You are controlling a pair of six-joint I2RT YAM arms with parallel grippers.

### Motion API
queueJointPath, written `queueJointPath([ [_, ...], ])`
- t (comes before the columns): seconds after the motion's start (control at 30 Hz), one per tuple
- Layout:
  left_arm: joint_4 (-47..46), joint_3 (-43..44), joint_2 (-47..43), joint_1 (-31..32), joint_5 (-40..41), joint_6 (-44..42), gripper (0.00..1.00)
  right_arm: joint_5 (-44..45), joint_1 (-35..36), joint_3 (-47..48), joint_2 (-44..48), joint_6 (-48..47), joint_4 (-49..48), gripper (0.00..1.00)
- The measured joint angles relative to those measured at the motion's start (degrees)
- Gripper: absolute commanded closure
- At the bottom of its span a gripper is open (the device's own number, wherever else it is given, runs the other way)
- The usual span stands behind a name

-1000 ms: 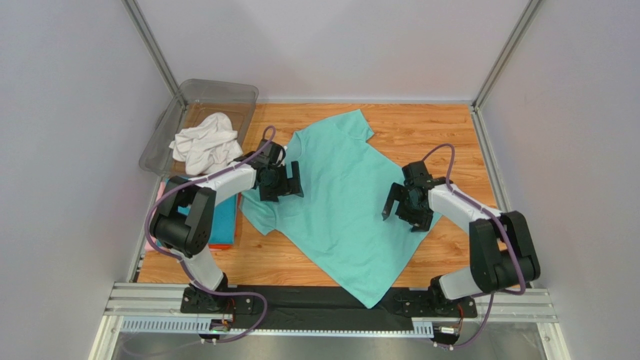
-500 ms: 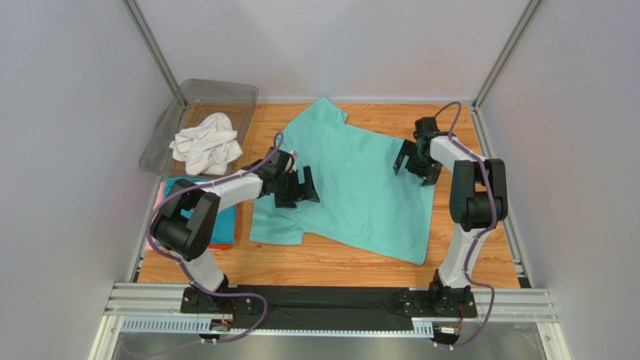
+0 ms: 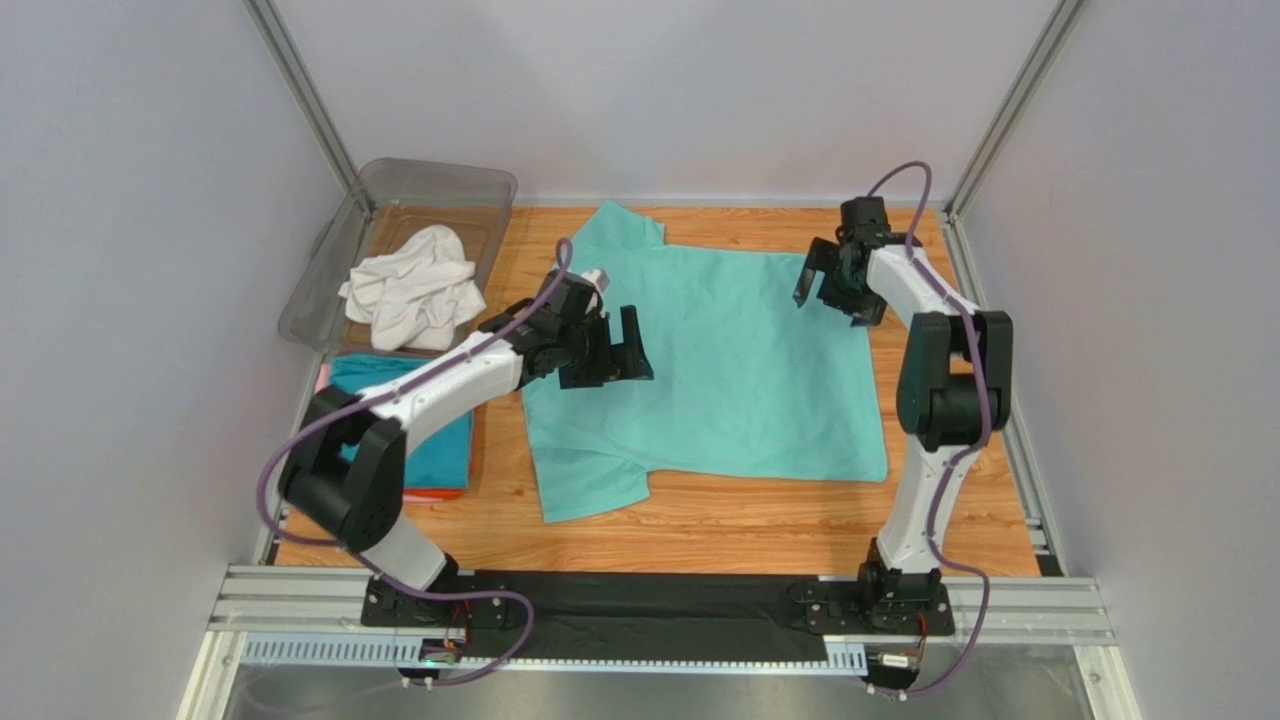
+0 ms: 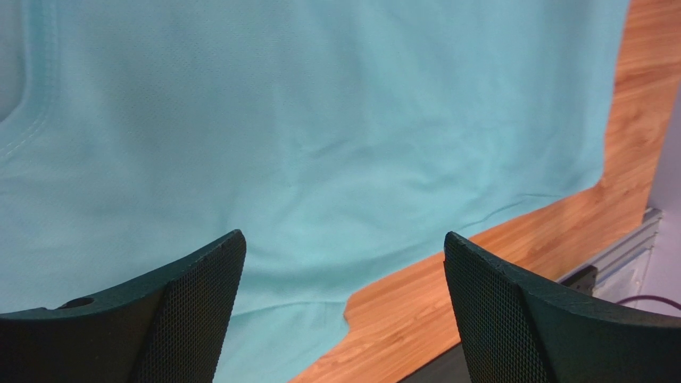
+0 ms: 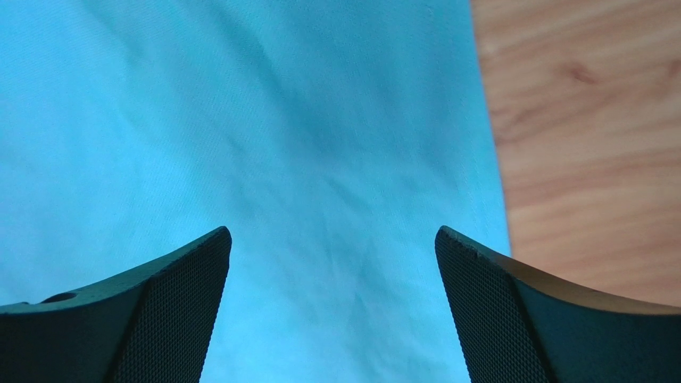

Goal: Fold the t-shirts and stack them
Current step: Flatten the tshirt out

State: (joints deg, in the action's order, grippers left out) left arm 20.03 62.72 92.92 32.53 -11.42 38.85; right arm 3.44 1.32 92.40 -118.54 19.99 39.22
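Note:
The mint green t-shirt [image 3: 721,383] lies spread flat on the wooden table, neck to the left, hem to the right. My left gripper [image 3: 619,348] is open and empty above its neck end; the shirt fills the left wrist view [image 4: 320,144]. My right gripper [image 3: 831,282] is open and empty over the shirt's far right corner; a straight edge of the shirt shows in the right wrist view [image 5: 304,136]. A crumpled white t-shirt [image 3: 409,285] lies in the clear plastic bin [image 3: 451,188]. Folded teal-blue [image 3: 436,435], pink and orange tees are stacked at the left edge.
The bin stands tilted at the table's far left corner. A metal frame and grey walls enclose the wooden table [image 3: 932,510]. A black strip and aluminium rail [image 3: 661,600] run along the near edge by the arm bases.
The green shirt has swung from a diagonal lie to flat and square on the table. My right gripper has moved to the far right corner; my left gripper has shifted right over the shirt.

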Motion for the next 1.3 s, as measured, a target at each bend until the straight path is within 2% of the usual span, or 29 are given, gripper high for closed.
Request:
queueJointPath([
  [0.17,2.71,-4.59,-16.09,0.13,2.21,0.48,0.0,2.97,0.0,-8.92,18.58,1.51,0.26,0.0],
  [0.37,10.82,-21.64,-37.62,0.59,5.33,4.09,0.0,7.41,-0.02,-28.41,47.43,8.26,-1.01,0.0],
  [0.43,14.1,-27.54,-43.04,0.83,5.44,5.81,0.0,7.1,-0.13,-35.58,54.05,10.38,-1.55,0.0],
  [0.57,17.59,-35.93,-49.62,1.27,4.96,9.11,0.06,4.39,-0.28,-45.92,60.92,13.46,-1.4,0.0],
  [0.7,18.34,-40.76,-50.75,1.51,4.55,11.65,0.22,1.92,-0.28,-50.45,63.6,14.38,-1.11,0.0],
  [0.77,18.1,-41.55,-50.05,1.51,4.46,12.37,0.25,1.31,-0.28,-50.8,64.04,14.53,-0.96,0.0],
  [0.87,16.06,-41.62,-47.45,1.51,4.42,12.79,0.31,0.61,-0.28,-50.9,64.17,14.56,-1.05,0.0],
  [1.0,12.7,-41.48,-42.53,1.51,4.02,13.55,0.47,0.02,-0.28,-51.23,63.87,14.64,-1.11,0.0],
  [1.17,9.68,-40.57,-37.97,1.51,3.78,13.97,0.55,-0.55,-0.28,-51.43,63.12,14.71,-1.14,0.0],
  [1.23,9.03,-40.48,-37.27,1.55,3.76,14.01,0.56,-0.52,-0.28,-51.71,63.12,14.71,-1.16,0.0],
  [1.3,8.28,-40.48,-36.72,1.62,3.74,14.08,0.65,-0.5,-0.28,-52.24,63.12,14.73,-1.18,0.0],
])
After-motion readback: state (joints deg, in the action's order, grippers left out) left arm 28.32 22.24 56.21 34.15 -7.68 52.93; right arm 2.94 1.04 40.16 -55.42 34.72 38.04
